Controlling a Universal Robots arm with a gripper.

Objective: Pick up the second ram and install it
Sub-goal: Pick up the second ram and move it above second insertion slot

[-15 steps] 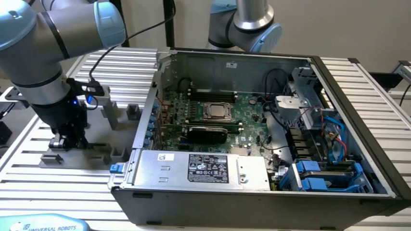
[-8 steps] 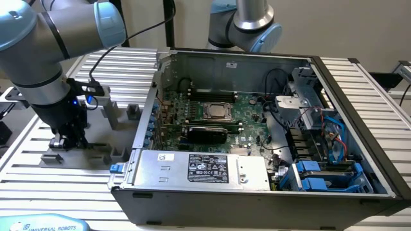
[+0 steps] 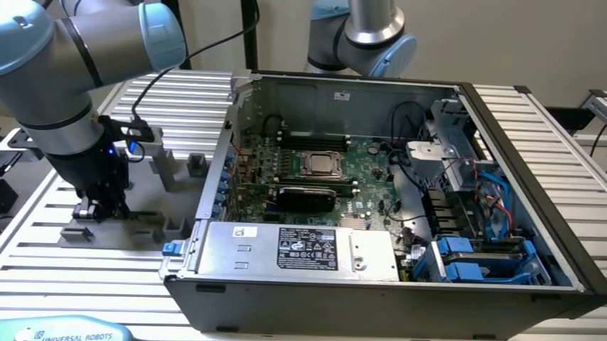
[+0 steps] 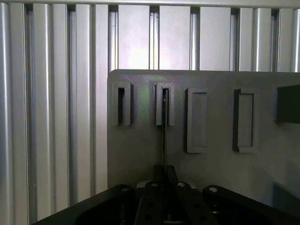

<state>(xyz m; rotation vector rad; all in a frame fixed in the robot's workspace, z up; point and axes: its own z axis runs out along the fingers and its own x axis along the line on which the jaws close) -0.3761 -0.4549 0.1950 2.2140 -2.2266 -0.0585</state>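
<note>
The second ram (image 4: 163, 136) shows edge-on in the wrist view as a thin dark line, standing in a slotted holder (image 4: 165, 105) of the grey fixture plate (image 4: 140, 154). My gripper (image 4: 165, 187) is down over it, its fingers drawn in close on either side of the stick. In the exterior view my gripper (image 3: 98, 211) hangs low over the grey fixture blocks (image 3: 142, 217), to the exterior view's left of the open computer case (image 3: 313, 92). The green motherboard (image 3: 365, 160) lies inside the case.
A neighbouring holder (image 4: 123, 105) on the plate stands empty, and two rectangular pockets (image 4: 197, 121) lie beside it. A second arm (image 3: 365, 35) rises behind the case. The power supply (image 3: 294, 249) fills the case's near side. Ribbed aluminium table (image 3: 57, 284) surrounds everything.
</note>
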